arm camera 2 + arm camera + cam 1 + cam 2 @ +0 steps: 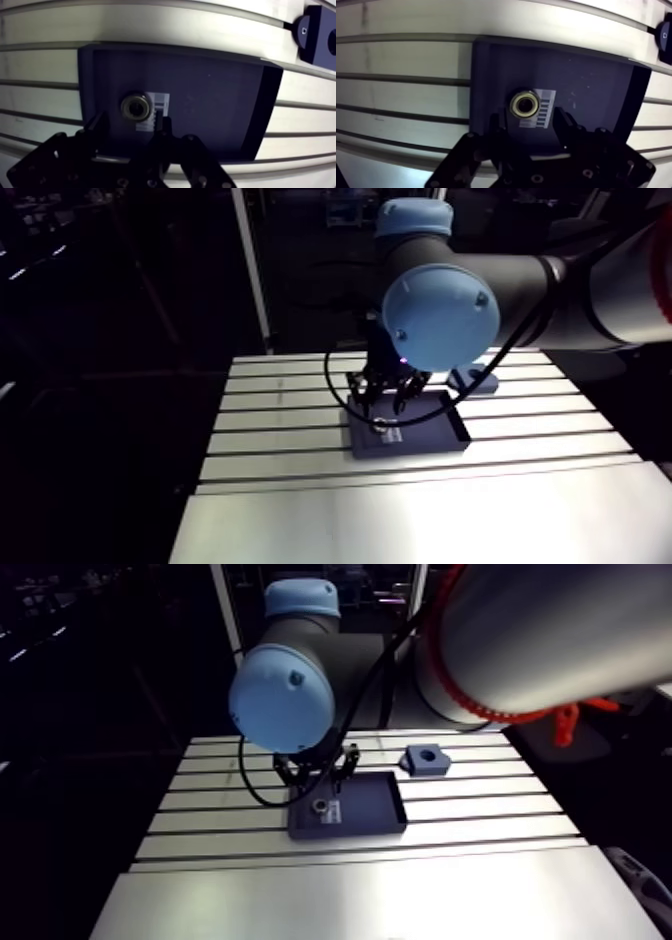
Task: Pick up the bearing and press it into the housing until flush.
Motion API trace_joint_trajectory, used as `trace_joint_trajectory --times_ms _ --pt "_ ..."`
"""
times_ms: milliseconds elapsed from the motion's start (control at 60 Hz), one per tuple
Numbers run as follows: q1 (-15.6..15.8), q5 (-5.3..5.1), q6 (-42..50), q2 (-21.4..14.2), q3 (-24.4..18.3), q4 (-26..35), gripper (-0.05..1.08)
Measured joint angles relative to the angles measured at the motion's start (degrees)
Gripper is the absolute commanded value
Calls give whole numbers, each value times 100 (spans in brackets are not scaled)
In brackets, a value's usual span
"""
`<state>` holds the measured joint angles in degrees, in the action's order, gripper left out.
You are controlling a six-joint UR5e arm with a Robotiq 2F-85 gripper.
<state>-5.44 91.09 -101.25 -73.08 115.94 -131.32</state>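
Pick-up step: gripper (530, 124) hangs open over the bearing (524, 104) in the dark tray (586, 80), next a straight drop and squeeze, housing (425, 759) waiting right of centre in the arm view.

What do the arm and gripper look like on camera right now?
The arm has dark-grey tubular links and round, light-blue joint caps. The gripper is black, with a blocky linkage body dotted with small screw holes and two flat-faced fingers.
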Motion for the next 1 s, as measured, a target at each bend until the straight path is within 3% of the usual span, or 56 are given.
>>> trace_joint_trajectory --times_ms 1000 --pt "-49 -7 -18 188 30 -13 42"
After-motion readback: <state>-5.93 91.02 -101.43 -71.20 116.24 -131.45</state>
